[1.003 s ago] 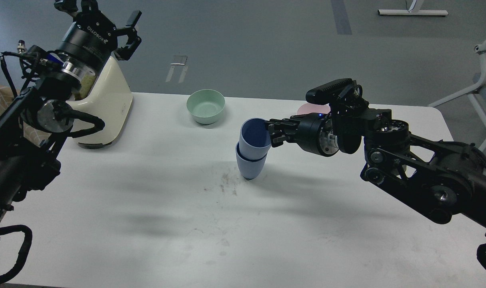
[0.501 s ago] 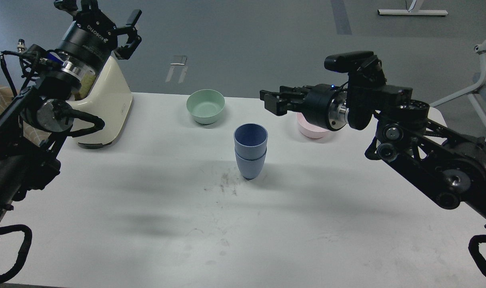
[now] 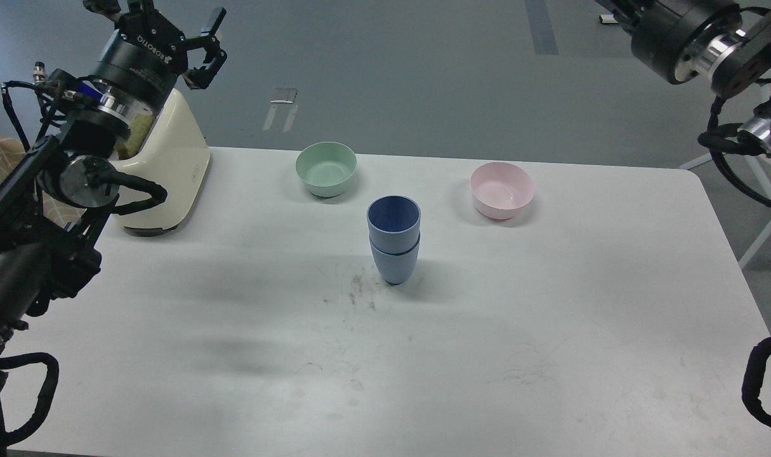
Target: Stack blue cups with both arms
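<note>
The two blue cups stand nested and upright in the middle of the white table (image 3: 550, 330). The upper cup (image 3: 393, 220) sits inside the lower cup (image 3: 395, 264). Nothing touches them. My left gripper (image 3: 163, 28) is raised high at the far left, above the cream appliance, with its fingers spread open and empty. My right arm is lifted to the top right corner. Only its wrist and the base of the right gripper (image 3: 620, 11) show, and its fingers are cut off by the top edge.
A mint-green bowl (image 3: 326, 168) stands behind and left of the cups. A pale pink bowl (image 3: 502, 189) stands behind and right of them. A cream appliance (image 3: 163, 171) stands at the table's back left. Grey floor lies beyond the far edge.
My right gripper let go of the upper cup, then rose and swung up to the top right. The upper cup settled straight into the lower one. The left arm barely moved.
</note>
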### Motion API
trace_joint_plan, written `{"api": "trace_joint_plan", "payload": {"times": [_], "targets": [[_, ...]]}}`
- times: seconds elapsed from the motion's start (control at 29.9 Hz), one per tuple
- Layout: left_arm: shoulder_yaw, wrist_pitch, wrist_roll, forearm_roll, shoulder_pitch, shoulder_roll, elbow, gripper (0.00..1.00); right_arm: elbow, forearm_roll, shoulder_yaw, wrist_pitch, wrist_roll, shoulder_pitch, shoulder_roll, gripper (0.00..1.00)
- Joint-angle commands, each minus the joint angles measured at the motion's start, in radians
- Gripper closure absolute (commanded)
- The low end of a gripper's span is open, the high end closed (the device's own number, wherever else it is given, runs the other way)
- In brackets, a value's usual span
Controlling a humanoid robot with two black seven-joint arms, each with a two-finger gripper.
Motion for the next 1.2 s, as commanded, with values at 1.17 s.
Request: {"api": "trace_joint_plan", "payload": {"times": [1.17], "targets": [[-0.098,-0.014,0.009,-0.001,0.018,-0.084,0.054,0.02,-0.229,0.751,0.286,-0.128,0.134,-0.135,0.108,0.0]]}}
